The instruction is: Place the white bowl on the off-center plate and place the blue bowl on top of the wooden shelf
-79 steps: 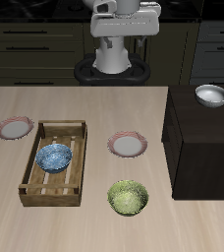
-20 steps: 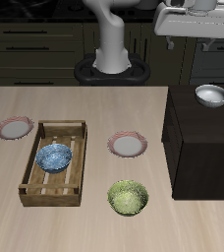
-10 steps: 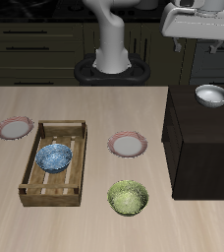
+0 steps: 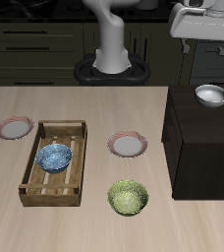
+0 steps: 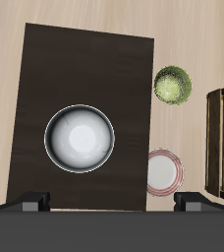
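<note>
Fingers (image 5: 112, 202) spread wide, high above the unlabelled white bowl (image 5: 80, 139) on the wooden shelf (image 5: 80, 69).

The gripper (image 4: 210, 41) hangs high above the dark shelf (image 4: 204, 148), with open air all the way down to the white bowl (image 4: 211, 94) sitting alone near the shelf top's back edge. The rest of the shelf top is bare. On the table (image 4: 94, 221), the crate's (image 4: 30, 179) slatted walls ring the blue bowl (image 4: 54, 157), reachable only from above.
</note>
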{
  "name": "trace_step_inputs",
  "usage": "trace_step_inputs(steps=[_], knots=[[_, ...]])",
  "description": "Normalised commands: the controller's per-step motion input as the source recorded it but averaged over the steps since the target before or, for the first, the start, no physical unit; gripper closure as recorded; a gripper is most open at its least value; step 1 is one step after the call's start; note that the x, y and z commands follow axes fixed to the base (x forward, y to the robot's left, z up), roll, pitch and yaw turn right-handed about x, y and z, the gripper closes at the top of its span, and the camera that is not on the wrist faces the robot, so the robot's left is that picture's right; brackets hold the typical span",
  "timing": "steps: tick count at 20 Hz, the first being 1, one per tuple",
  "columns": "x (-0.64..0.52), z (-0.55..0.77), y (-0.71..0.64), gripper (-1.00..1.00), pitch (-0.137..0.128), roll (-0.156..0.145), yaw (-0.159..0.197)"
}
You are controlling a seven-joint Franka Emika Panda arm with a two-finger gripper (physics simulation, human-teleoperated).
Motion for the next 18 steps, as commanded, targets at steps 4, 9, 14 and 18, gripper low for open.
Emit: trace_step_inputs(steps=[4, 9, 14, 18], knots=[[0.1, 0.06, 0.04, -1.0, -0.008, -0.007, -0.014], [0.14, 0.06, -0.06, -1.0, -0.024, -0.025, -0.016], [0.06, -0.11, -0.08, -1.0, -0.004, -0.014, -0.012], [0.08, -0.31, 0.01, -1.0, 0.031, 0.005, -0.008]])
